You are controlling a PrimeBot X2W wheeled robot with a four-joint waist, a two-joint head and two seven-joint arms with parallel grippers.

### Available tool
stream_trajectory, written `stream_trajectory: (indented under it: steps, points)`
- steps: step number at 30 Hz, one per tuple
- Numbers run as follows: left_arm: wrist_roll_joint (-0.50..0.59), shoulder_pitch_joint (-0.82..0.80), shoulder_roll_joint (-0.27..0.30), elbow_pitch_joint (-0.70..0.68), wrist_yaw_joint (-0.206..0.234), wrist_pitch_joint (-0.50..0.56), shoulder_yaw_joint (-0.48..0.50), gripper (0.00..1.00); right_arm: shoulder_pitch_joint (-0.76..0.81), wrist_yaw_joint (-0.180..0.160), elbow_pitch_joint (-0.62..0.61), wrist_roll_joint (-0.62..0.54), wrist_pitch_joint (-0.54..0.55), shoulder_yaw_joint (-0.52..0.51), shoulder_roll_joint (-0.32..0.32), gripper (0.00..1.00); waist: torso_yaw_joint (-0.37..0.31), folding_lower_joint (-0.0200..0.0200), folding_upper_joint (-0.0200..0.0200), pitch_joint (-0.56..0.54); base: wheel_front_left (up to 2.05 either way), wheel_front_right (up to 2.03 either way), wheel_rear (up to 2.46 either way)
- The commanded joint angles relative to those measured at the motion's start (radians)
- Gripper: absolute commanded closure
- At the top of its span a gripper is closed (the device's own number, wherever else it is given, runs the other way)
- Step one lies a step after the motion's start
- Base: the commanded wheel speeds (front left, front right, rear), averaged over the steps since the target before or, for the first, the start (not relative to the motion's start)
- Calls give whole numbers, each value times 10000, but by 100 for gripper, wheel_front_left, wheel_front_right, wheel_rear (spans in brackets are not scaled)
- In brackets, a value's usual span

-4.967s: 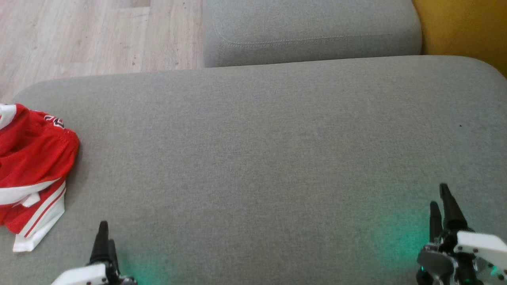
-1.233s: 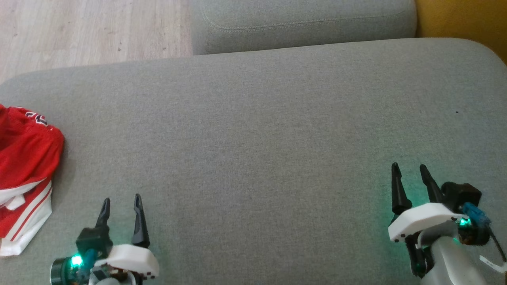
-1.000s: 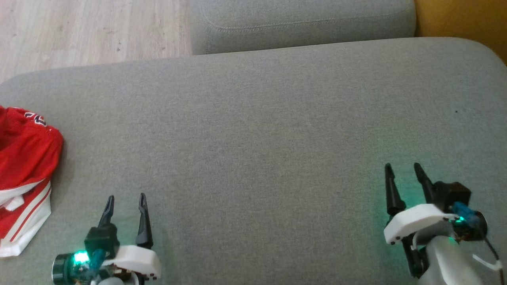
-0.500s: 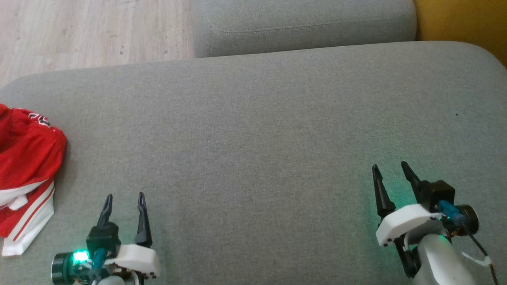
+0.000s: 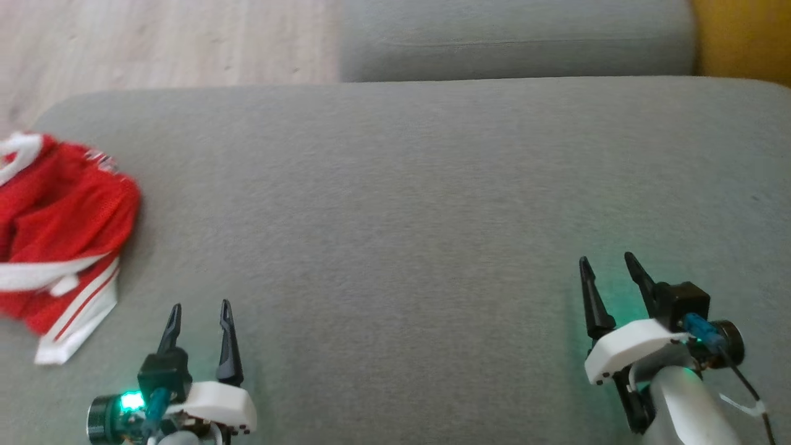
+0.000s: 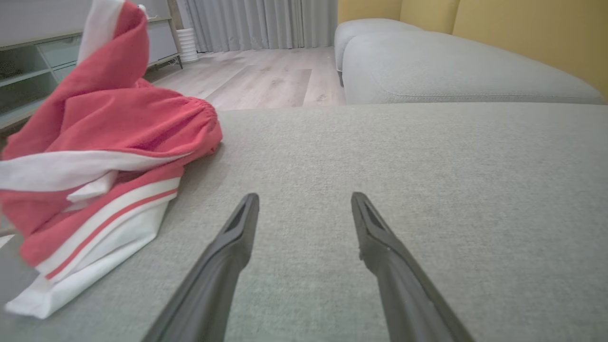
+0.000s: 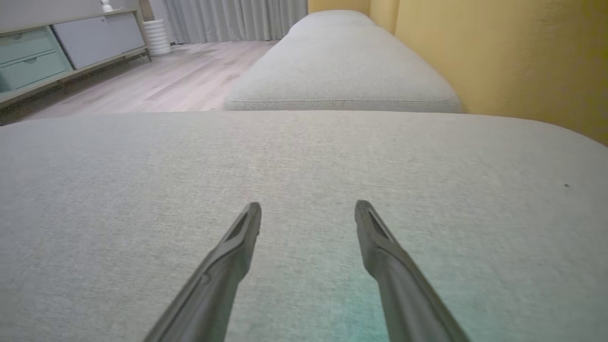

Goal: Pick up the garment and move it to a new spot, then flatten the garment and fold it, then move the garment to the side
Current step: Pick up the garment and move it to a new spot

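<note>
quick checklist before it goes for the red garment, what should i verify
1. Left gripper ready: ok, jaws apart, nothing between them.
2. Right gripper ready: ok, jaws apart, nothing between them.
3. Garment untouched: ok, it lies crumpled on the cushion, left of the left gripper and apart from it.
4. Whole garment in sight: not ok, the head view's left edge cuts it off.
5. Space for the new spot: ok, a wide stretch of grey cushion lies between the two grippers.
6. Garment hanging over the cushion's left edge: cannot tell.
</note>
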Motion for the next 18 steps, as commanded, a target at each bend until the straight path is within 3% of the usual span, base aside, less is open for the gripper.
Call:
stream_trajectory:
  steps: [1, 6, 18]
  points:
    - [14, -223, 71, -273, -39, -122, 234, 0, -257, -7, -367, 94, -122, 397, -34, 0, 680, 0, 0, 200, 0, 0, 0]
    - [-34, -156, 17, -328, -50, -122, 159, 0, -338, -7, -430, 256, -122, 843, -34, 0, 1811, 0, 0, 392, 0, 0, 0]
    - [-300, 253, -28, -473, -30, -122, 223, 0, -554, -7, -488, 738, -122, 2105, -34, 0, 3714, 0, 0, 679, 0, 0, 0]
